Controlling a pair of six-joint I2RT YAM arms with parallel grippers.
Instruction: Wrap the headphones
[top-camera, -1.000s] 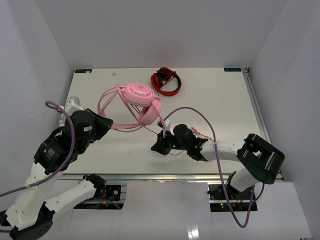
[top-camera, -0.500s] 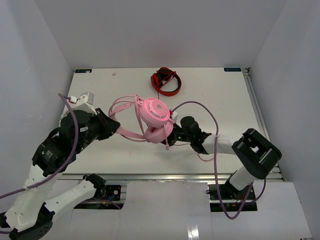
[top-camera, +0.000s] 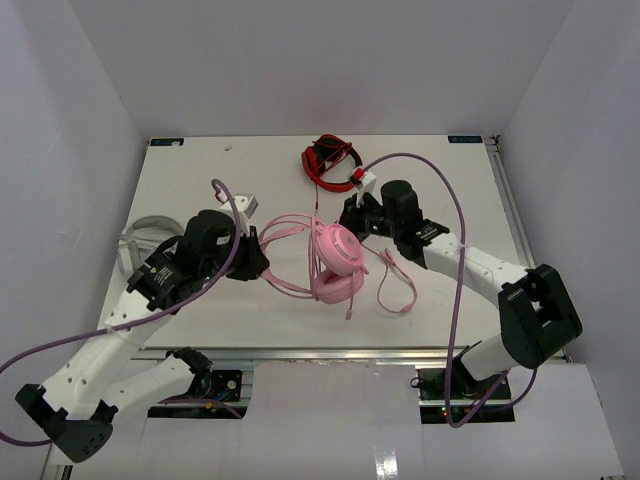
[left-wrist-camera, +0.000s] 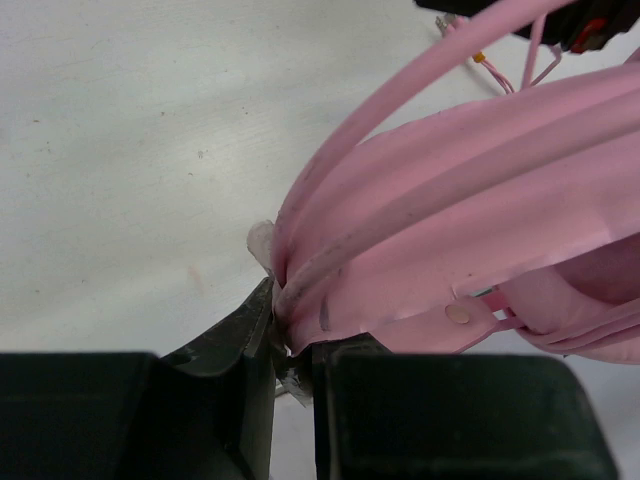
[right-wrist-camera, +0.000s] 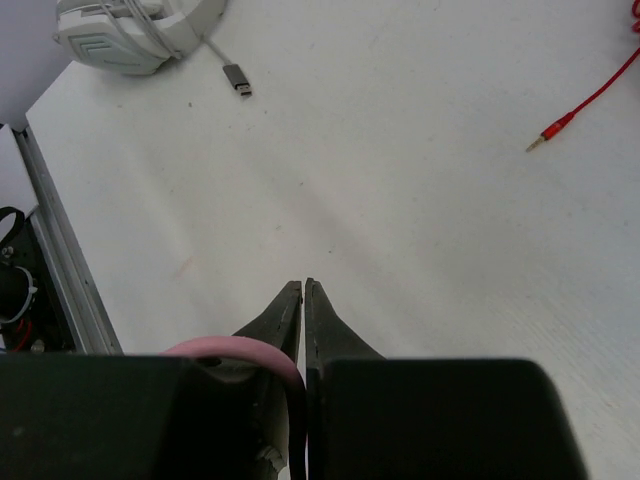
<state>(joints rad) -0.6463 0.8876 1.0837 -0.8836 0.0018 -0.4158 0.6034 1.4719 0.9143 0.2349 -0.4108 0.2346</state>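
The pink headphones (top-camera: 338, 262) hang in the air above mid-table, on the arm-base side of the red-and-black headphones (top-camera: 330, 160) and well apart from them. The ear cups are stacked together and the headband arcs out to the left.

The left arm slants up from its base, with its wrist turned to the right. The left gripper (left-wrist-camera: 290, 340) is clamped tight on the far-left bend of the headband, farther from the red-and-black pair than the cups are. Cable loops run along the band at its fingers.

The right arm is folded at the elbow out to the right, and its forearm runs back toward the red-and-black headphones. The right gripper (right-wrist-camera: 303, 292) hangs just on their near side, above the table (top-camera: 450, 180). Its fingers are closed to a thin slit. The pink cable (right-wrist-camera: 235, 348) curves over one finger and dips into the slit near the roots, seemingly nipped there.

The grey-white headphones (right-wrist-camera: 130, 30) sit far to the left of the red-and-black ones.
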